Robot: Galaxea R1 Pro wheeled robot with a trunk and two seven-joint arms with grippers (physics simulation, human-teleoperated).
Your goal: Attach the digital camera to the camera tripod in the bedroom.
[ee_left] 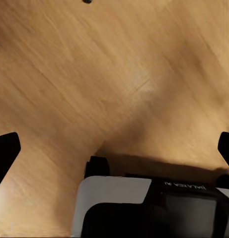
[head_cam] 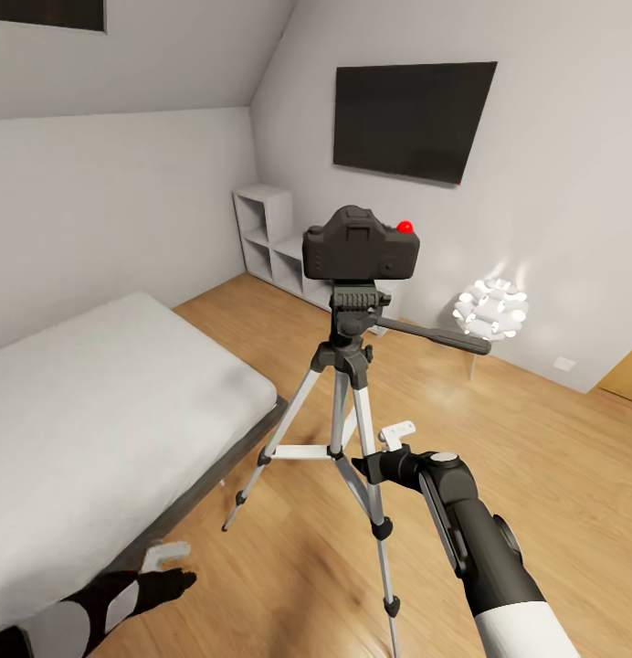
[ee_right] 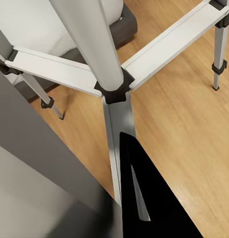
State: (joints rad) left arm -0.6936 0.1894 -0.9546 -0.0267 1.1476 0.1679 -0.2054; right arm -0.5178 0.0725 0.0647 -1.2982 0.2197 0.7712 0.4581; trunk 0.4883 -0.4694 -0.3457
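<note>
Room: my head camera takes in pale grey walls, a plank wood floor [head_cam: 553, 457], matte and warm-toned. Bed [head_cam: 106, 402]: grey frame, flat white mattress, at my left. TV [head_cam: 412, 119]: flat black rectangle on the far wall. Shelf unit [head_cam: 266, 238]: white cubes in the corner. Lamp [head_cam: 491, 309]: glowing white cluster by the wall.

Tripod [head_cam: 348, 429]: three silver tube legs, black joints and feet, long black handle; it stands on the floor beside the bed. My right wrist camera adds the black hub and flat silver braces [ee_right: 114, 91] up close.

Camera [head_cam: 362, 245]: boxy black body, red button, seated on the tripod head.

Right tool [head_cam: 395, 436]: near the tripod's legs; I cannot tell its spread. Left tool [head_cam: 165, 556]: low by the bed, fingers spread wide over bare floor.
</note>
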